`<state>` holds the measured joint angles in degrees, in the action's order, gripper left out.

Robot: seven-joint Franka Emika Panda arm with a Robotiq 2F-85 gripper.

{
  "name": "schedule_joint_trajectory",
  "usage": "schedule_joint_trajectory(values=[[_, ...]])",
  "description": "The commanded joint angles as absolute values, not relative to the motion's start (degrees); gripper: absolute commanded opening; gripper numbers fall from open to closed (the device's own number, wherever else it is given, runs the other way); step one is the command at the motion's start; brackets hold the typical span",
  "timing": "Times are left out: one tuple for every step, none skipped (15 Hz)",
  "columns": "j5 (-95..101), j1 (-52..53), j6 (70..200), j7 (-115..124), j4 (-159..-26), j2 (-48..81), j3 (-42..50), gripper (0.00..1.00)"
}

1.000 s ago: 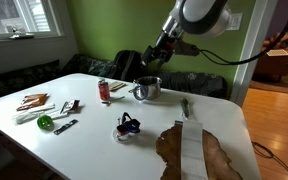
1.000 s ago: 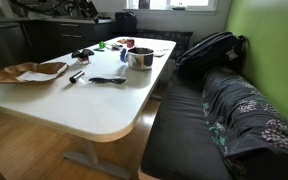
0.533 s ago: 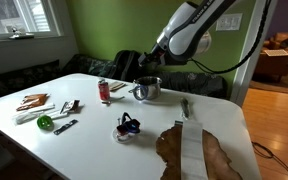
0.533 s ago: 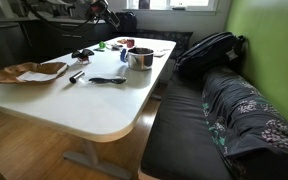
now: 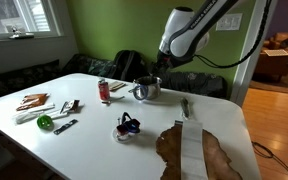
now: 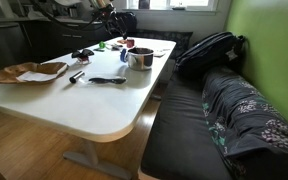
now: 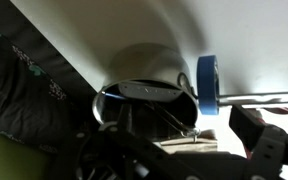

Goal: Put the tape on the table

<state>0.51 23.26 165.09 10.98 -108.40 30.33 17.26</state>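
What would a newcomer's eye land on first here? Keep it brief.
The big white robot arm dominates an exterior view, hanging over the far end of the white table, just above a shiny metal pot. In the wrist view, a bright blue roll of tape stands on edge right at that pot's side.

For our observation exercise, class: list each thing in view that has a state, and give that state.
blue tape: standing on edge at the pot, not gripped
metal pot: upright, uncovered
red can: upright
paper bag: lying flat
pincer: open, above the pot
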Motion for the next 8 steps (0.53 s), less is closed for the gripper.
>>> schedule_joint_trajectory(values=[[7.65, 19.79, 152.93, 10.26, -99.32, 35.83, 13.77, 1.0], [9.32, 19.65, 149.2, 10.49, -97.56, 36.81, 12.98, 1.0], [10.28, 18.96, 146.18, 10.12, -95.85, 37.75, 11.48, 1.0], [9.7, 17.79, 144.64, 10.01, -95.05, 38.13, 9.48, 1.0], [8.51, 16.77, 143.5, 10.36, -94.37, 38.34, 7.67, 1.0], [6.39, 15.65, 143.65, 11.5, -94.86, 37.59, 5.83, 1.0], [9.66, 16.78, 145.39, 12.15, -96.32, 36.94, 7.32, 1.0], [9.78, 16.47, 145.33, 12.16, -95.99, 37.12, 6.58, 1.0]])
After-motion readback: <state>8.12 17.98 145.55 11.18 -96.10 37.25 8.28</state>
